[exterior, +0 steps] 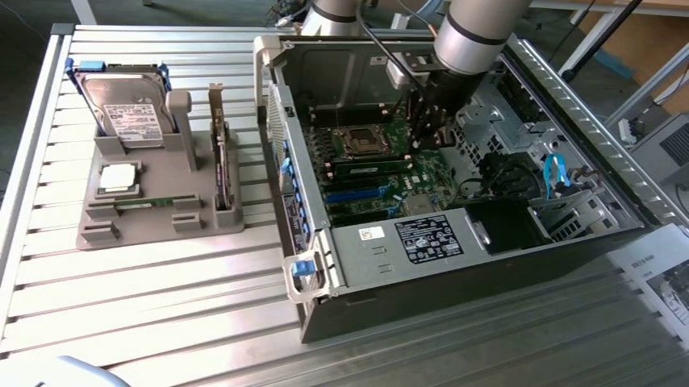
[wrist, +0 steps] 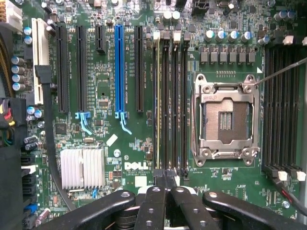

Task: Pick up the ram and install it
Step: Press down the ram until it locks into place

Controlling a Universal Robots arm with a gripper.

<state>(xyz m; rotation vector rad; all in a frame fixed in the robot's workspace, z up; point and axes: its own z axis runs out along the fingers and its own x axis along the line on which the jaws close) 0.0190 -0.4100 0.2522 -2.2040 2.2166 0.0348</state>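
Closed gripper (wrist: 165, 184) sits at the end of a seated ram stick (wrist: 159, 103), in line with its long axis, gripping nothing.

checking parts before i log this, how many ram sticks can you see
2. One ram stick lies in the grey holder at the exterior view's left; the other stands in the motherboard beside the empty processor socket. Others may be hidden.
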